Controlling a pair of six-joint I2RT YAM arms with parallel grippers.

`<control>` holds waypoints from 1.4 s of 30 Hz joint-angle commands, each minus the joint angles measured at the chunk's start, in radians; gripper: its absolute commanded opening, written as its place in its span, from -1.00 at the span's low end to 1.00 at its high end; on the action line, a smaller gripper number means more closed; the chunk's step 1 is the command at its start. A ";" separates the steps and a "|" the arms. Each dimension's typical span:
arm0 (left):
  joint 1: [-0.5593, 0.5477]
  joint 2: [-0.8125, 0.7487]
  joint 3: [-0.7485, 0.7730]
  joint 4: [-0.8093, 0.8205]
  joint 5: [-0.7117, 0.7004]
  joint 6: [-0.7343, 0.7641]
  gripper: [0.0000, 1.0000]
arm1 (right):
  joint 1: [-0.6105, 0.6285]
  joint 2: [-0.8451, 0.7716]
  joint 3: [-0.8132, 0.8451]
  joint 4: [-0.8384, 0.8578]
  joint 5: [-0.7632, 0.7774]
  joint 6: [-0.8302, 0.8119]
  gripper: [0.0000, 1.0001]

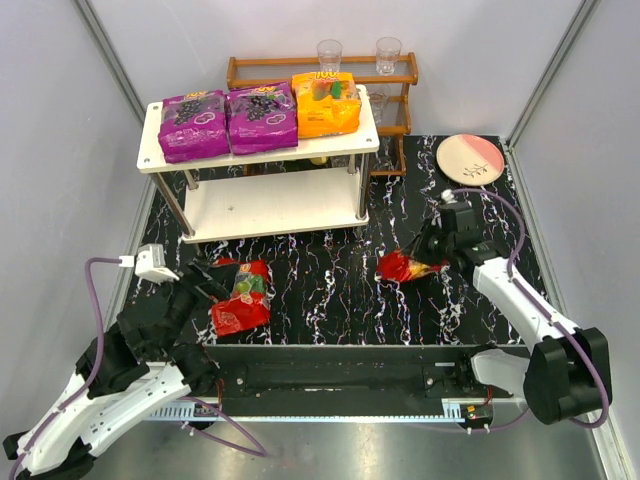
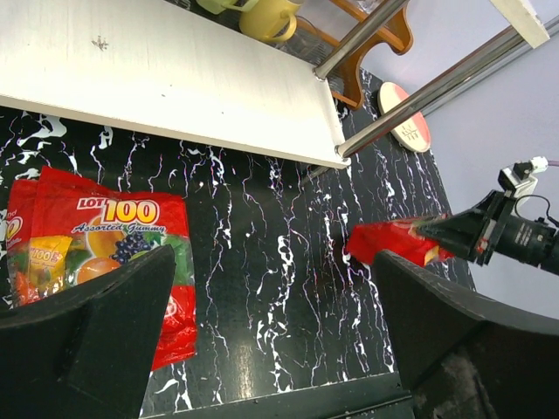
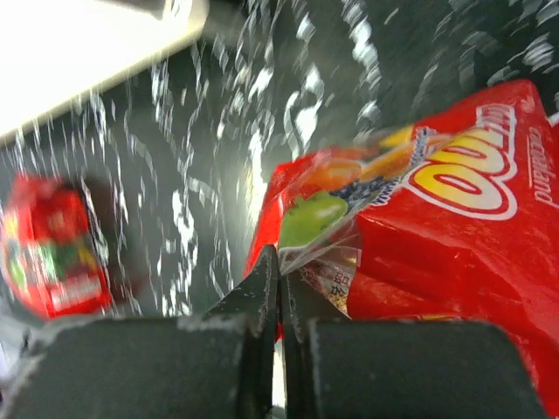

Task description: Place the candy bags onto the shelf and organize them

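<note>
Right hand (image 1: 434, 262): pinched shut on the edge of one red bag (image 1: 408, 267), its fingers (image 3: 262, 301) meeting on the bag's corner. This bag sits right of centre, in front of the shelf (image 1: 270, 208); we cannot tell whether it rests on the worktop (image 1: 330, 290) or is just off it.

Left hand (image 2: 279, 340): spread wide, gripping nothing. The second red bag (image 1: 241, 298) lies flat on the worktop, partly beneath one finger (image 2: 96, 340); we cannot tell whether they touch.

Top board, side by side: first purple bag (image 1: 193, 125), second purple bag (image 1: 262, 115), orange bag (image 1: 326, 103).
</note>
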 commanded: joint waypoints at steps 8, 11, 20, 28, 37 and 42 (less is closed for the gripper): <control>0.003 0.025 -0.006 0.076 0.014 0.007 0.98 | 0.306 -0.041 0.037 -0.026 -0.365 -0.195 -1.00; 0.003 0.028 0.000 0.078 0.020 0.009 0.98 | 0.328 -0.019 0.046 -0.017 -0.362 -0.211 -1.00; 0.003 0.012 -0.006 0.071 0.024 0.003 0.98 | 0.328 0.126 0.054 -0.217 0.200 -0.116 0.22; 0.003 0.023 -0.003 0.073 0.023 0.007 0.98 | 0.330 -0.002 0.004 -0.185 0.342 -0.002 0.41; 0.003 0.038 -0.006 0.087 0.027 0.018 0.98 | 0.336 -0.352 -0.170 0.095 0.381 -0.050 0.26; 0.003 0.051 -0.015 0.102 0.043 0.013 0.98 | 0.369 -0.438 -0.357 0.428 0.308 -0.055 -1.00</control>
